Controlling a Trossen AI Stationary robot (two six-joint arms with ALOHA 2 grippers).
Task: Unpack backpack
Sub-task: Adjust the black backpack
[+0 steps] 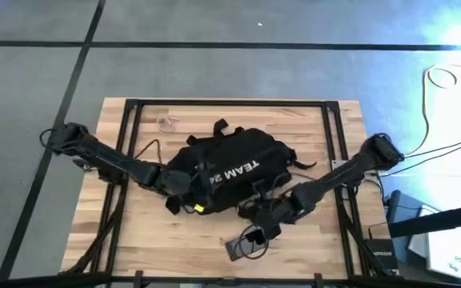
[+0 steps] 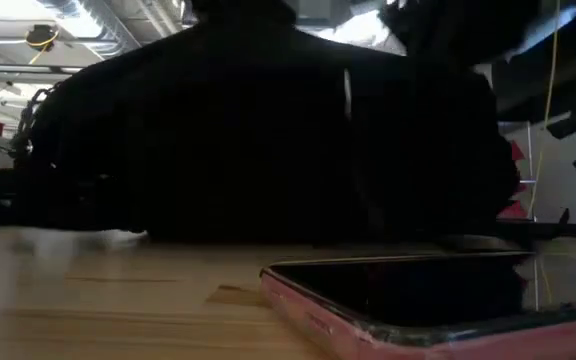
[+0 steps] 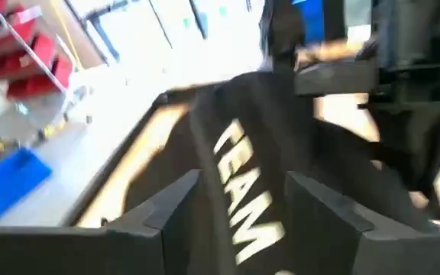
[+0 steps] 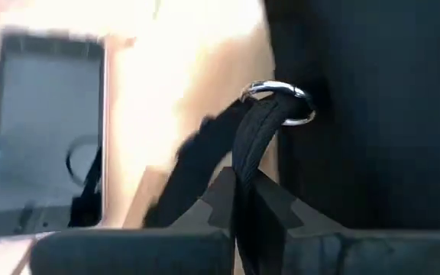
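The black backpack (image 1: 234, 160) lies in the middle of the table, its white "TEAM" lettering (image 3: 243, 191) facing up. In the low view the backpack (image 2: 268, 130) fills the background as a dark mass. My left gripper (image 1: 181, 186) is at its left near corner, partly open over the lettered fabric. At the pack's near right side my right gripper (image 1: 264, 214) is shut on a black strap (image 4: 250, 145) that runs to a metal ring (image 4: 281, 103) on the pack. My left gripper holds nothing, its two fingers apart over the backpack's lettered panel (image 3: 239, 221), coming from the table's left. The pack rests on the table. My right gripper pinches the black strap (image 4: 244, 179) between its two fingers (image 4: 277, 202), a short way from the metal ring. The fingers lie across the strap, which runs straight from them to the ring.
A phone in a pink case (image 1: 246, 244) lies flat near the front edge, close to my right gripper; it also shows as the phone (image 2: 418, 290) in the low view. A small clear object (image 1: 166, 122) sits at the far left. Black frame rails (image 1: 130, 144) border the table.
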